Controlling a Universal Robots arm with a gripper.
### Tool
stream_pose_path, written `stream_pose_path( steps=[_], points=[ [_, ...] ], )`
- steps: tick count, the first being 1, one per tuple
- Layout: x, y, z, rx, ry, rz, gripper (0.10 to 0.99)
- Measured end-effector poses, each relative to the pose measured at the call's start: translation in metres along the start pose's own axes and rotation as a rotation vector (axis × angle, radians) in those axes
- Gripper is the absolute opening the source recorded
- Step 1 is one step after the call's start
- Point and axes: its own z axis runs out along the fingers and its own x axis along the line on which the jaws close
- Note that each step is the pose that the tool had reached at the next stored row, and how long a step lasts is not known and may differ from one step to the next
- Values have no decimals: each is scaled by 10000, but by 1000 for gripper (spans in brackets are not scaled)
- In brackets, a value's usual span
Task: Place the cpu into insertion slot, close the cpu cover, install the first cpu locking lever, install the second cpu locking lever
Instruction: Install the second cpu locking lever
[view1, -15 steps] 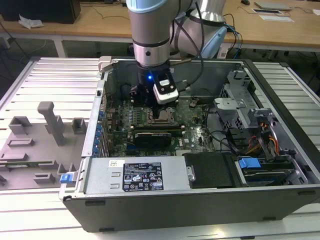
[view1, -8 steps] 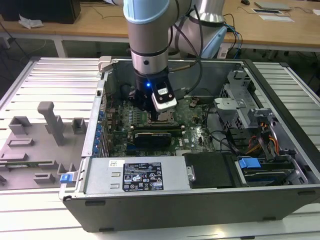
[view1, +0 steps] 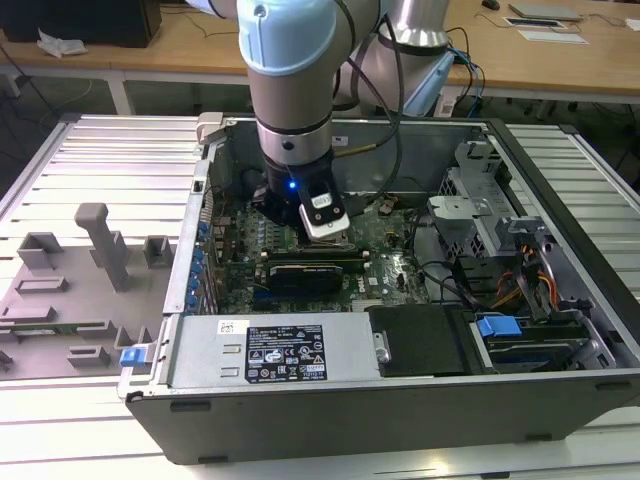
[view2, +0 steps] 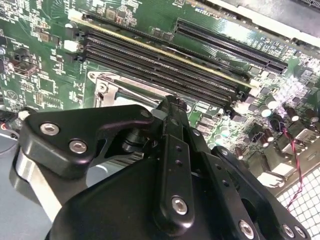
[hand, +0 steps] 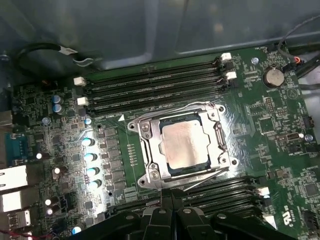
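With the gripper (hand: 167, 197) pinched shut on nothing at the cpu cover's (hand: 150, 150) edge, a slip could leave a lever unlatched over the cpu (hand: 184, 143).

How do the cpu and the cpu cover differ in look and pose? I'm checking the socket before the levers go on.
In the first wrist view, the cpu is a solid square with a pale, matte metal top; the cpu cover is an open frame of shinier grey metal with a large window. The cpu lies inside, showing through that window; the cover lies closed around it. Both are square, flat and level with the board.
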Motion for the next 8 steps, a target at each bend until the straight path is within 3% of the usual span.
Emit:
stream_pose_path(
  steps=[2,6,8],
  points=[
    [5,-27,7,-152,33,-14,106],
    [25,-83,35,-583,131,-64,106],
    [31,-98,53,-685,157,-95,106]
  ],
)
